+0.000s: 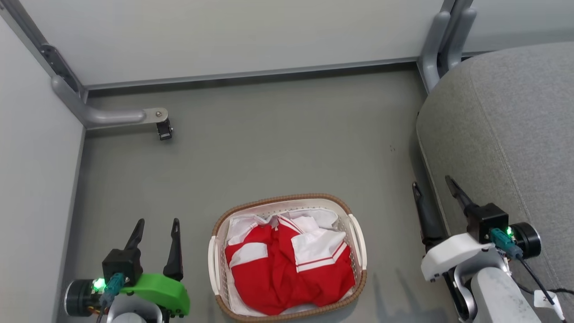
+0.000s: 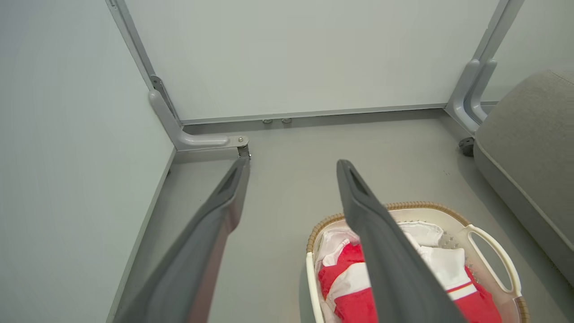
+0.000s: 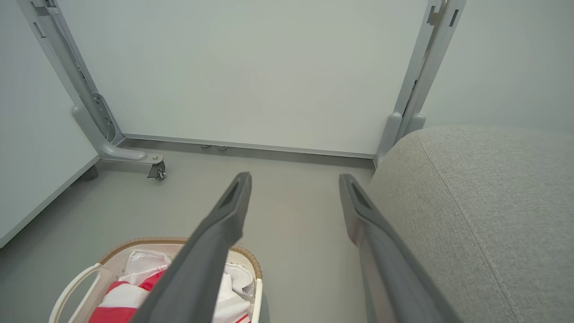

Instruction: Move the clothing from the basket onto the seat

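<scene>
The clothing (image 1: pixel 287 264) is a heap of bright red fabric with white panels and stripes, lying inside the basket (image 1: pixel 356 233), a white perforated oval tub with a brown woven rim standing on the floor at bottom centre. Both show again in the left wrist view, clothing (image 2: pixel 347 287) in basket (image 2: pixel 493 242), and in the right wrist view, clothing (image 3: pixel 116 300) in basket (image 3: pixel 134 244). The seat (image 1: pixel 515 134) is a big grey woven cushion on the right. My left gripper (image 1: pixel 157 224) hangs open left of the basket. My right gripper (image 1: pixel 432 183) hangs open at the seat's edge. Both are empty.
Pale partition panels close off the far side and the left. A grey panel foot with a small caster (image 1: pixel 163 130) sticks out over the floor at far left. Another panel post (image 1: pixel 441 40) stands behind the seat. Smooth grey floor (image 1: pixel 287 148) stretches beyond the basket.
</scene>
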Robot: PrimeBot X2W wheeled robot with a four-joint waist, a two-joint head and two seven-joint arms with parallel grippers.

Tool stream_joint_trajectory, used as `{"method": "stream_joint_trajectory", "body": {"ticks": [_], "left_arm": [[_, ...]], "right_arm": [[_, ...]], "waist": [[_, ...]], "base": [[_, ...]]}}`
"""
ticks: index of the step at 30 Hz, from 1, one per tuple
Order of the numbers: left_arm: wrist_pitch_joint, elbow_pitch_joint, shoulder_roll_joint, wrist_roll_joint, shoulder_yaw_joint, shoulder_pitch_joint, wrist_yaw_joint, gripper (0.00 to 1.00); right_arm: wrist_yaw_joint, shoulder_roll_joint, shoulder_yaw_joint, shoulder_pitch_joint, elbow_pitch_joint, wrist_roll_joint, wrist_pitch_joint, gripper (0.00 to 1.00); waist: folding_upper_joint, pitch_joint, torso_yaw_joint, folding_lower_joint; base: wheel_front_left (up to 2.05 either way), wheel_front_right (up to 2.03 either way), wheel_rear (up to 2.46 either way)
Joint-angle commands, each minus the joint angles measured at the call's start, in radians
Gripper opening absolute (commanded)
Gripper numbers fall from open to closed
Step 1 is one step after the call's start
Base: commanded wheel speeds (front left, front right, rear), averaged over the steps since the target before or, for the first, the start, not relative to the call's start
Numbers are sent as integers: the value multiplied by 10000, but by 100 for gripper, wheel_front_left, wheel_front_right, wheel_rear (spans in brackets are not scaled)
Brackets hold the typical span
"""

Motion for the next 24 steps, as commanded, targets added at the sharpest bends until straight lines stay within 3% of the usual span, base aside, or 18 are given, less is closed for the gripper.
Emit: {"method": "stream_joint_trajectory", "body": {"ticks": [1, 16, 24], "left_arm": [[-38, 48, -10, -94, -180, -342, -41, 100], [-24, 1070, 353, -1786, -2432, -2283, -39, 100], [-24, 2410, 690, -2179, -3706, -3451, -39, 100]], "right_arm": [[-6, -28, 1, -247, -83, -54, -45, 100], [-6, -13, 388, -1787, -968, 247, -36, 100], [-6, -12, 677, -2225, -1265, 373, -34, 100]], "waist": [[0, 710, -273, 0], [0, 3471, -1254, 0], [0, 4541, -1614, 0]], "base": [[0, 0, 0], [0, 0, 0], [0, 0, 0]]}}
